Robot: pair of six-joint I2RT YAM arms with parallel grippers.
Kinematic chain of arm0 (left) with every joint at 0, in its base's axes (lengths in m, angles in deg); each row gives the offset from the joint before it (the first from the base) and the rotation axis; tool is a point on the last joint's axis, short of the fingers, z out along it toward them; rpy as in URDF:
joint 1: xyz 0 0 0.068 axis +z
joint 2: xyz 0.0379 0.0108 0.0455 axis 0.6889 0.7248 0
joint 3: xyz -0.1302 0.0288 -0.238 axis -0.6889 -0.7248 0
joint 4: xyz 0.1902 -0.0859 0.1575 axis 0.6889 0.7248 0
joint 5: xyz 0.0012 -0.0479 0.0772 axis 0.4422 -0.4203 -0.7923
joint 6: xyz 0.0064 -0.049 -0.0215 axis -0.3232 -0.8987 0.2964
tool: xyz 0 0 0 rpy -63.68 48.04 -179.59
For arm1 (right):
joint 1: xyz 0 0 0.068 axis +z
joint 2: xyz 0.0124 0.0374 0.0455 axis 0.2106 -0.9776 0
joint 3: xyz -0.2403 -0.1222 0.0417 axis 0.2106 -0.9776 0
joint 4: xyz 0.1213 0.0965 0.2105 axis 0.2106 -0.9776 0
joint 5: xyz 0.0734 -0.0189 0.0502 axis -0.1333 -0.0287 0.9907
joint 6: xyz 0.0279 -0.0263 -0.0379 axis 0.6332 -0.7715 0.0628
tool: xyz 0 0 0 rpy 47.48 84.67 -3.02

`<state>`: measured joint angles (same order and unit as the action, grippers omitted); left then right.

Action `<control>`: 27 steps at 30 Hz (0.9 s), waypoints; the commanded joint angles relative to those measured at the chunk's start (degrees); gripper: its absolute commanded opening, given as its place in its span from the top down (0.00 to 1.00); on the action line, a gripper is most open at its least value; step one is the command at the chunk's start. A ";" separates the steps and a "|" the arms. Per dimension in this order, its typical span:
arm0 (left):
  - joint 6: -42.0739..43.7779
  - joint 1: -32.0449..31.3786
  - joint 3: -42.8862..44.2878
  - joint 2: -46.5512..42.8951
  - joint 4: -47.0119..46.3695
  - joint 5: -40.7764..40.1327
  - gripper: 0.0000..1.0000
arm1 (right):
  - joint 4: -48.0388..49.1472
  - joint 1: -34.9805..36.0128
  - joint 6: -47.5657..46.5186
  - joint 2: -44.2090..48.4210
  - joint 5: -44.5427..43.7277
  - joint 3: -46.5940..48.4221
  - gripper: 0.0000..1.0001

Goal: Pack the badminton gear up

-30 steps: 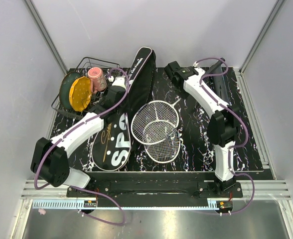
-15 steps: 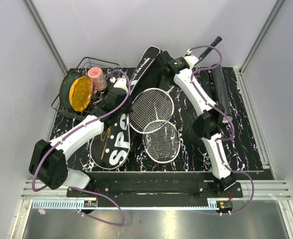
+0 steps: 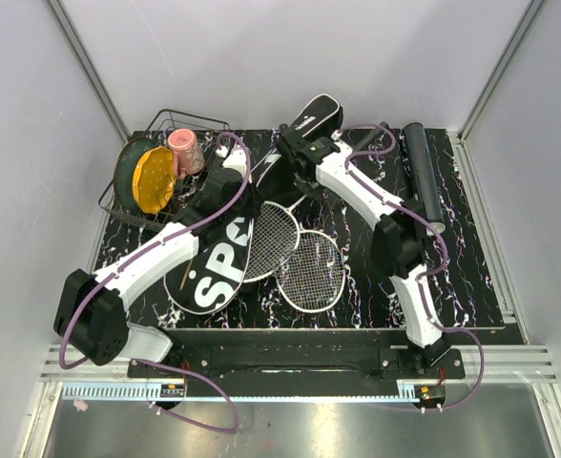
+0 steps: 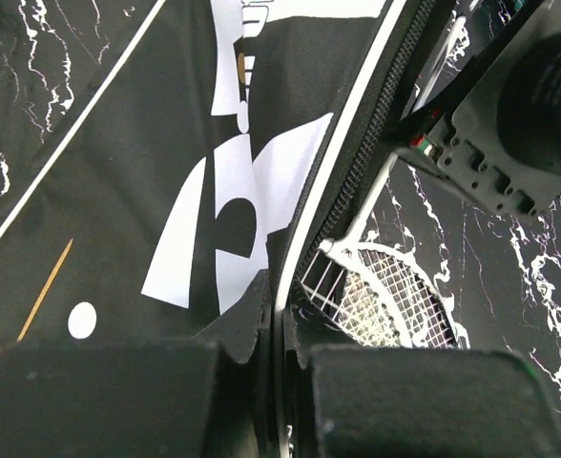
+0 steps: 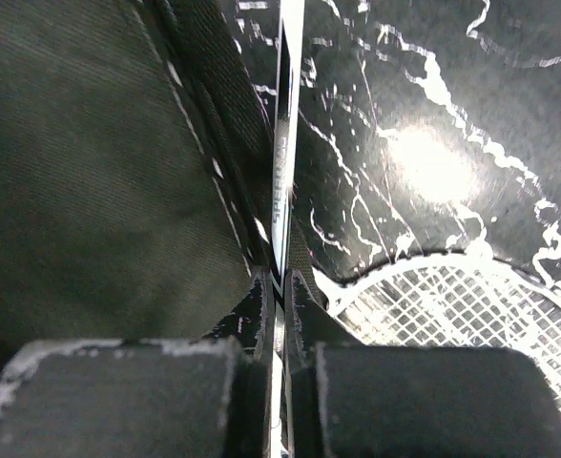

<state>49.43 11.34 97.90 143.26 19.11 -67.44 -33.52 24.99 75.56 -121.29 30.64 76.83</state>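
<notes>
My left hand [image 4: 279, 310] pinches the zipper edge of the SPORT bag [image 4: 118, 162] while my right hand [image 5: 279, 291] clamps a racket [image 5: 285, 162] by its shaft, head tucked partly under that edge.

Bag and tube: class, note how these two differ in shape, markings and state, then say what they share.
The bag is flat and racket-shaped; the tube is a long cylinder. The bag bears big white letters; the tube looks plain. The left gripper is shut on the bag's zipper edge, while no gripper holds the tube, which lies at the table's far right. Both are black.
</notes>
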 commanded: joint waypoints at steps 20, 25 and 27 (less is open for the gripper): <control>1.84 -0.14 5.57 10.93 -4.46 10.19 1.00 | 52.39 1.18 1.21 22.10 29.98 -43.22 1.00; 1.40 -0.14 6.10 12.16 -4.72 12.47 1.00 | 56.45 1.09 2.96 19.39 42.27 -42.44 1.00; 1.32 -0.14 6.36 12.43 -4.55 12.83 1.00 | 59.27 1.61 3.23 19.29 44.58 -42.70 1.00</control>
<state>50.92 11.47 100.85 155.08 19.81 -58.56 13.14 25.90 75.43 -102.69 63.97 32.98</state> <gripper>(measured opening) 0.049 0.025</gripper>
